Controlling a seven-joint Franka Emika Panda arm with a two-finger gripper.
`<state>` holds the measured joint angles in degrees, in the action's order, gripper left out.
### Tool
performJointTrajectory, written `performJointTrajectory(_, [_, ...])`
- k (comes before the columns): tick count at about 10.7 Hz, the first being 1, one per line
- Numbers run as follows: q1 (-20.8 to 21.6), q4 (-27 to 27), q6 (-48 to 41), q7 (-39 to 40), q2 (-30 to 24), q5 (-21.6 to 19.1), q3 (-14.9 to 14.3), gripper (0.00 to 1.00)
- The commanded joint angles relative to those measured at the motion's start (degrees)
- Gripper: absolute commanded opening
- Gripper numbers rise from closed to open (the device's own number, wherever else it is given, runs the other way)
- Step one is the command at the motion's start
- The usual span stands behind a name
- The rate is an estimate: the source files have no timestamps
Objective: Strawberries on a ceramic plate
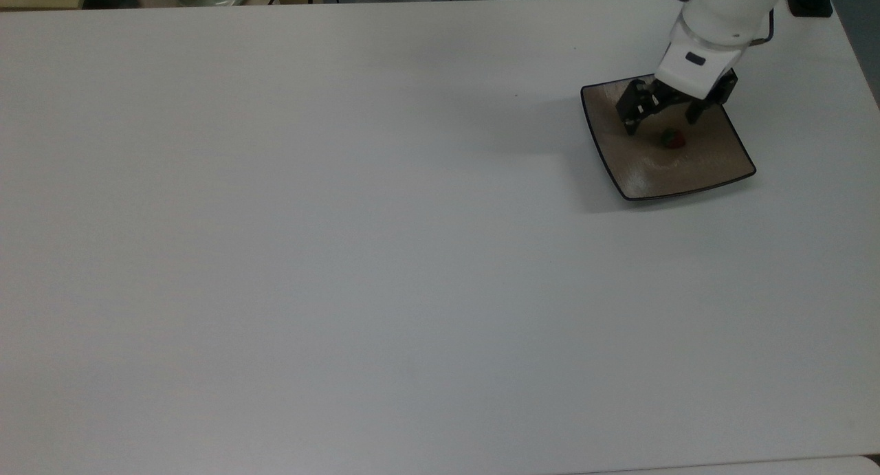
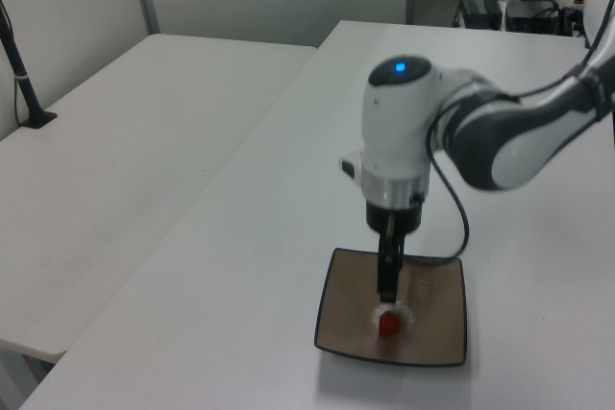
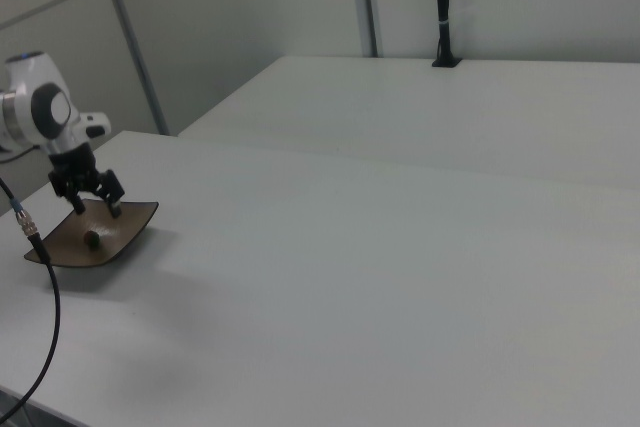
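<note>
Looks done to me: strawberry (image 1: 673,139) sits loose on the ceramic plate (image 1: 715,162), gripper (image 1: 661,121) spread wide just above it.

A white table (image 1: 344,255) is carrying the ceramic plate (image 1: 715,166) near the top view's upper right corner
</note>
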<state>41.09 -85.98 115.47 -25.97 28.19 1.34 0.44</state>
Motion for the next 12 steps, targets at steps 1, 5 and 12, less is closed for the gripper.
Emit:
performJointTrajectory(1, [-3.46,-1.29,-8.13,0.56,-8.83,1.21,-0.35,1.00])
performJointTrajectory(5, [-11.54,-1.20,-20.18,7.59,-20.51,0.78,-0.26,1.00])
performJointTrajectory(12, [-26.58,-8.83,-23.28,17.52,-34.24,-0.02,-0.35,1.00])
